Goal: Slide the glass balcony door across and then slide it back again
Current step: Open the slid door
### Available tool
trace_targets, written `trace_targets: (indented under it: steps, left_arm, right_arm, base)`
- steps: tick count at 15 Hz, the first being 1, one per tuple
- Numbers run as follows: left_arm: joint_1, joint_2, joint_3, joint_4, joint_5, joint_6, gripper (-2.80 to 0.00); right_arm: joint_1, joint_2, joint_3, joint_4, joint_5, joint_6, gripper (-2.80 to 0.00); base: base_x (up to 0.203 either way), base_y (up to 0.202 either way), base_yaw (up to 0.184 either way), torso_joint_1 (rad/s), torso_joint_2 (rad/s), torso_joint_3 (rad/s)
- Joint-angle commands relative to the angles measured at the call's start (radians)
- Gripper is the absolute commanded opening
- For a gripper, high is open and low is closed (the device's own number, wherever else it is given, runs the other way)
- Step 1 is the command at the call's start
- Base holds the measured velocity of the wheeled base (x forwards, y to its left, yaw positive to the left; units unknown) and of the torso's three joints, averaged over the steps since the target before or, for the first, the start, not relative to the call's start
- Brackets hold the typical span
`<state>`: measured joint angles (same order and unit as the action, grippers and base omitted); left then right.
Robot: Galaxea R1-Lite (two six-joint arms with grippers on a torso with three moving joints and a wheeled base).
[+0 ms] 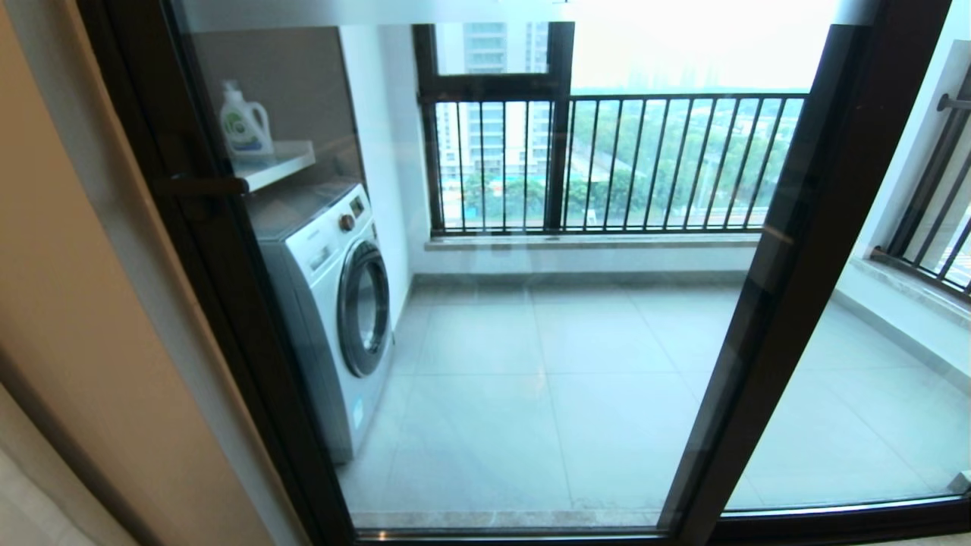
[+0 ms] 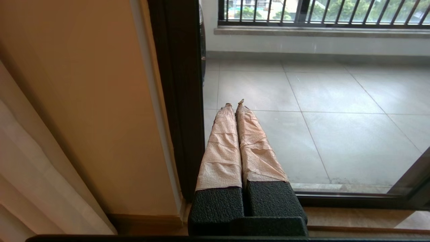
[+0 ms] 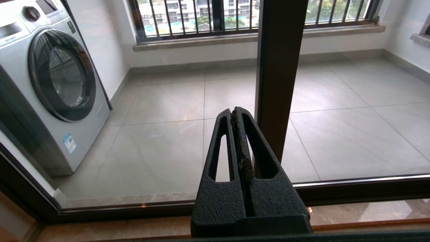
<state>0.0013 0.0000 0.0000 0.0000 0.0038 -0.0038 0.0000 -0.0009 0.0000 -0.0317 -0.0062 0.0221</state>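
The glass balcony door (image 1: 531,356) fills the head view, a clear panel in a slim dark frame. Its left stile (image 1: 220,303) stands against the beige wall and carries a small lever handle (image 1: 199,186). Its right stile (image 1: 789,288) runs slanted at the right. Neither arm shows in the head view. In the left wrist view my left gripper (image 2: 235,105), its fingers wrapped in beige tape, is shut and empty, low beside the dark left stile (image 2: 178,101). My right gripper (image 3: 234,115) is shut and empty, low in front of the glass, just beside the other dark stile (image 3: 278,77).
Behind the glass stand a white washing machine (image 1: 334,303), a detergent bottle (image 1: 244,125) on a shelf (image 1: 277,163), and the barred window (image 1: 614,163). A beige wall (image 1: 68,303) and a curtain (image 2: 30,174) lie at the left. The dark floor track (image 3: 369,191) runs below.
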Motion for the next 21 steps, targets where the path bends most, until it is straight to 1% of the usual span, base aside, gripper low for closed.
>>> trace_targets:
  steps: [1,13,17,18,19,20,21]
  left_arm:
    - [0.000,0.002,0.000,0.000,0.001,-0.001,-2.80]
    - [0.000,0.002,0.000,0.000,-0.001,0.000,-2.80]
    - [0.000,0.008,-0.007,0.012,-0.001,0.012,-2.80]
    - [0.000,0.002,-0.017,0.007,-0.001,0.011,-2.80]
    - [0.000,0.009,-0.058,0.010,-0.002,0.008,-2.80]
    - [0.000,0.036,-0.124,0.014,-0.008,0.007,-2.80]
    - [0.000,0.099,-0.182,0.012,-0.016,0.004,-2.80]
  right_arm:
    - [0.000,0.001,0.012,-0.001,0.000,0.000,-2.80]
    - [0.000,0.001,0.012,-0.001,0.000,0.001,-2.80]
    - [0.000,0.001,0.012,-0.001,0.000,0.001,-2.80]
    - [0.000,0.001,0.012,-0.001,0.000,0.000,-2.80]
    - [0.000,0.001,0.012,-0.001,0.000,0.000,-2.80]
    - [0.000,0.001,0.012,-0.001,0.000,-0.001,-2.80]
    - [0.000,0.001,0.012,-0.001,0.000,0.001,-2.80]
  base:
    - [0.000,0.000,0.000,0.000,0.00,0.000]
    - [0.000,0.000,0.000,0.000,0.00,0.000]
    - [0.000,0.000,0.000,0.000,0.00,0.000]
    - [0.000,0.000,0.000,0.000,0.00,0.000]
    - [0.000,0.000,0.000,0.000,0.00,0.000]
    - [0.000,0.000,0.000,0.000,0.00,0.000]
    - [0.000,0.000,0.000,0.000,0.00,0.000]
